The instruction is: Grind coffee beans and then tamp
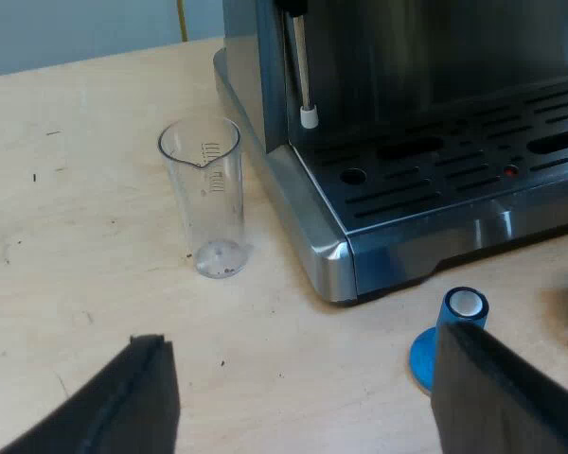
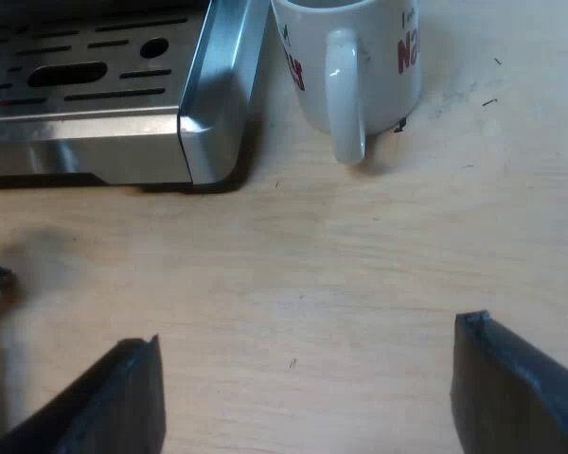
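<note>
While the left claw (image 1: 301,345) gapes empty above the worktop (image 1: 76,246), the blue tamper (image 1: 452,331) stands near the espresso machine (image 1: 407,203); the measuring glass (image 1: 208,203) bears unreadable scale marks. The right claw (image 2: 306,336), likewise spread and empty, faces a white mug (image 2: 360,47) whose red lettering is cut off.

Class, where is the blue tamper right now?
In the left wrist view, the tamper sits on the table by the espresso machine's front corner, close to the left gripper.
</note>
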